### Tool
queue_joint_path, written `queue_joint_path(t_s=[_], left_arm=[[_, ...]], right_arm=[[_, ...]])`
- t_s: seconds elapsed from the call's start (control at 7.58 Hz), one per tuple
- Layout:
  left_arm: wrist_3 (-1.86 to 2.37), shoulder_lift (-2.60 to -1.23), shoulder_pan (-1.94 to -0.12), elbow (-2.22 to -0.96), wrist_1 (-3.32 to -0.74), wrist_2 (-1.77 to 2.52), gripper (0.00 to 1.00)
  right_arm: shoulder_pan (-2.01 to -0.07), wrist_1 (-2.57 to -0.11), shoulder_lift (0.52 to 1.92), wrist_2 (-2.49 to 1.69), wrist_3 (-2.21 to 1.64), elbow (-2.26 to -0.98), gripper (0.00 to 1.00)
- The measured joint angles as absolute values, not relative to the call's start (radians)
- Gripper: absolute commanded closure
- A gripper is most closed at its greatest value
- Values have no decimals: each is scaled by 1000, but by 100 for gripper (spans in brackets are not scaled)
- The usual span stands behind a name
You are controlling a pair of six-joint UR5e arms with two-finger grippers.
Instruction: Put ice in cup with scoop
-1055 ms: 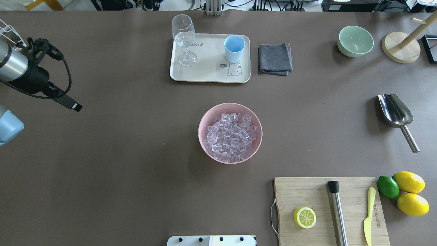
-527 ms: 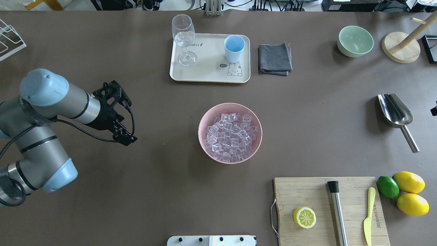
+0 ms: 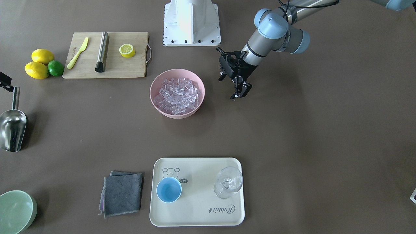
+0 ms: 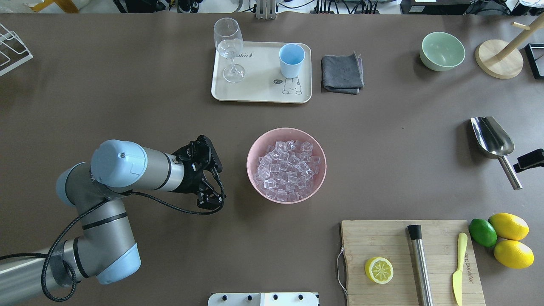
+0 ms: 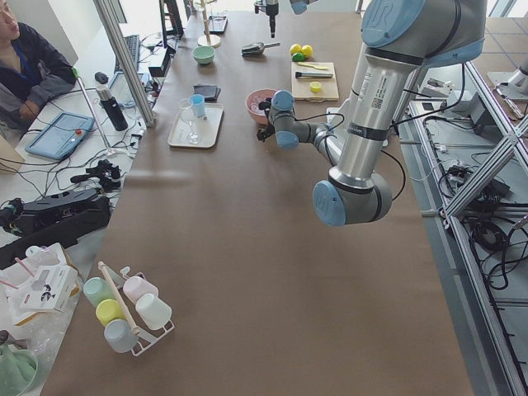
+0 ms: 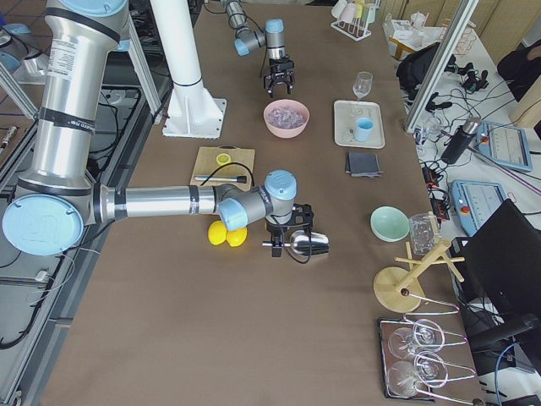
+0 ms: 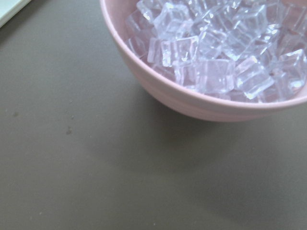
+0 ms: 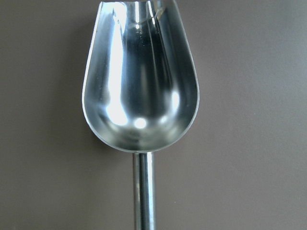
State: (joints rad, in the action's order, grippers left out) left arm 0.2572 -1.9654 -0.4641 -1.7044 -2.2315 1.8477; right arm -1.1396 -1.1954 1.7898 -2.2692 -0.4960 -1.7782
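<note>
Shiny steel scoop [image 4: 493,137] by the table's right edge: our right gripper [image 4: 527,160] hovers near its handle, wide open; we grasp next.

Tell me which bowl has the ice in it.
The pink bowl at mid-table, heaped with clear ice cubes; the pale green bowl toward the far right corner looks empty.
</note>
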Motion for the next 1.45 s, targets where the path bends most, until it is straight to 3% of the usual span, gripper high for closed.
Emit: queue_joint_path(t_s=[0.53,0.66,0.79,0.92,1.05,1.19,1.32,1.45], left_arm=[[257,-2030,-449,-1572,-2459,1747,2],[256,-2043,-450,-1541,-2497,1743,2],[255,-2053,-458,-1520,-2516,1743,2],[253,-2068,-472,-1494,-2531,1752,2],[233,-2096,-498,-1447,-2554,1790,2],[166,-2127,-522,-1402,-2569,1834,2],[109,-2146,-532,-1381,-2572,1874,2],[81,-2153,-535,-1373,-2571,1920,2]], right_arm=[[-1050,-1066,1759,-2238,-565,-1677,4],[-1036,-1064,1746,-2237,-566,-1660,35],[-1027,-1064,1738,-2237,-565,-1647,45],[-1023,-1065,1734,-2238,-562,-1640,48],[-1021,-1067,1733,-2240,-559,-1639,75],[-1021,-1069,1732,-2246,-557,-1642,84],[-1021,-1073,1733,-2250,-556,-1647,100],[-1022,-1092,1734,-2254,-556,-1664,100]])
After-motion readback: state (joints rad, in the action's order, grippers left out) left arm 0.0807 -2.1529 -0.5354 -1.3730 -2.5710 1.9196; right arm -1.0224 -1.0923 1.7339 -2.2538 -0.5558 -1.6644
